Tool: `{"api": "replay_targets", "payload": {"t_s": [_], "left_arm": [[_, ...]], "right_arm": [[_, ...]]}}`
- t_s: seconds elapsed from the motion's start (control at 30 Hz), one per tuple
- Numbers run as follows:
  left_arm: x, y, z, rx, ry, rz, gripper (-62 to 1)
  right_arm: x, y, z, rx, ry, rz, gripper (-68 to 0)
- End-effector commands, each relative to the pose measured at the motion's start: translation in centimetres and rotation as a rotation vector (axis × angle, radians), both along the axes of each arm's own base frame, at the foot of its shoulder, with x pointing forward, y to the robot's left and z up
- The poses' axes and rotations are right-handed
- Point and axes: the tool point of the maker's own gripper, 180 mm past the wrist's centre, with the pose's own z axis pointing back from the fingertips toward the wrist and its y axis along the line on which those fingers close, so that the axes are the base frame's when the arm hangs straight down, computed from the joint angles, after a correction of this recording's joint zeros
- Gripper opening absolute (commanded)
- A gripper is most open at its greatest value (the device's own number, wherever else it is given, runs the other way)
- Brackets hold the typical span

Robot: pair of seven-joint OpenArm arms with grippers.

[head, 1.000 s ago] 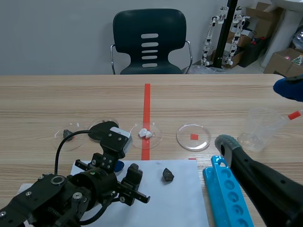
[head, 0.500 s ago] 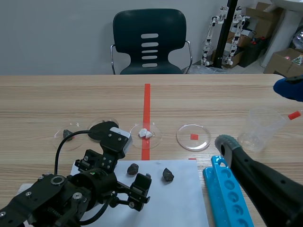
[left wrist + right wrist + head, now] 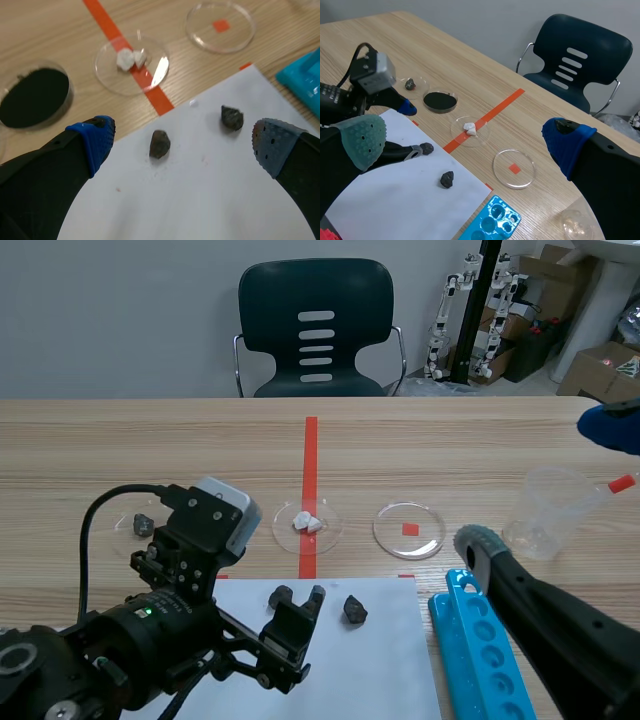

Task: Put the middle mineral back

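Scene view faces along the table (image 3: 450,440) from high between the arms; left wrist view looks steeply down, close over the white sheet (image 3: 200,200); right wrist view looks from higher, farther off; all share sheet and its left dark stone (image 3: 159,144).

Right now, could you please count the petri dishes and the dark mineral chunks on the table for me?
Petri dishes: 4 - dark-chunk dish, black-powder dish, white-mineral dish, empty dish
Dark mineral chunks: 3 - first paper chunk, second paper chunk, dish chunk
Total: 7
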Motion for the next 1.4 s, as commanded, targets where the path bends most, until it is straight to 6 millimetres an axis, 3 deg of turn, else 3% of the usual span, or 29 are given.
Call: {"api": "replay_targets", "payload": {"t_s": [0.0,0.33,0.6,0.97,1.37], "left_arm": [[-0.4,0.0,0.8,-0.019,-0.03,-0.01,-3.7],[-2.2,2.4,4.6,-0.088,-0.14,-0.043,-3.6],[-2.6,6.1,6.4,-0.051,-0.178,0.001,-3.6],[-4.1,6.5,10.2,-0.053,-0.304,-0.037,-3.7],[-4.0,6.5,10.2,-0.05,-0.3,-0.035,-3.7]], "right_arm": [[0.3,0.1,1.0,0.019,-0.033,0.005,0.4],[0.3,0.1,1.0,0.019,-0.033,0.005,0.4],[0.3,0.1,1.0,0.019,-0.033,0.005,0.4],[0.3,0.1,1.0,0.019,-0.033,0.005,0.4],[0.3,0.1,1.0,0.019,-0.033,0.005,0.4]]}}
